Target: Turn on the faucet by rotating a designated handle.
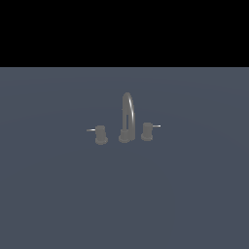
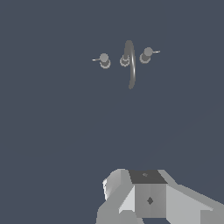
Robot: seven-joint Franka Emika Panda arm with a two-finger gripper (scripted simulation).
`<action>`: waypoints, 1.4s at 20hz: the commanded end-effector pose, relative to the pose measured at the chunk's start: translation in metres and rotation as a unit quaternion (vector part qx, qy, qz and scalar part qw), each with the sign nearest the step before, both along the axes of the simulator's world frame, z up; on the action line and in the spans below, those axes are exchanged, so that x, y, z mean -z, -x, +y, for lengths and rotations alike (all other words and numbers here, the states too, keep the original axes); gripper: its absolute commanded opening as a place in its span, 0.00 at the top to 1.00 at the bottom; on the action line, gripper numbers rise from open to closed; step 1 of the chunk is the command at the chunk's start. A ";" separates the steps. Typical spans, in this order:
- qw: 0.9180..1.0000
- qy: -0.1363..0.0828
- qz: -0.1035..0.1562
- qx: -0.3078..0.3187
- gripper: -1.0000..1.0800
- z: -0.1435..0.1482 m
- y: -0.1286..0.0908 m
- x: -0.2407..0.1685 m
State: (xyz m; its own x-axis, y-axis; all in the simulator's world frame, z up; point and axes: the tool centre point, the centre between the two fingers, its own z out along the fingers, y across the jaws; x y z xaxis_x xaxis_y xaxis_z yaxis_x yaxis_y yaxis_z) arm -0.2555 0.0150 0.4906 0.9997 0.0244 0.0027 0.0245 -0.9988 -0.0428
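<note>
The faucet is a small dull-grey fixture with a tall arched spout, standing upright on the blue-grey floor. The handle is the short knob at the exterior view's left of the spout, and its thin pale lever rod points away from the spout. The wrist view looks down on the faucet and the handle from far off. Only a blocky grey part of my gripper shows there, well apart from the faucet. Its fingers are hidden. The arm does not appear in the exterior view.
A matching knob stands at the exterior view's right of the spout, its rod pointing outward; it also shows in the wrist view. The flat blue-grey floor spreads around the fixture.
</note>
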 end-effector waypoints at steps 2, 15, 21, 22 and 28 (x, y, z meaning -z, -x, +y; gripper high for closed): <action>1.000 0.000 0.000 0.000 1.00 0.000 0.000 0.000; 0.999 0.001 0.001 0.052 1.00 0.023 -0.012 0.030; 0.994 0.002 0.003 0.107 1.00 0.045 -0.028 0.062; 0.993 0.002 0.003 0.118 1.00 0.049 -0.031 0.068; 0.983 0.003 0.005 0.181 1.00 0.073 -0.053 0.106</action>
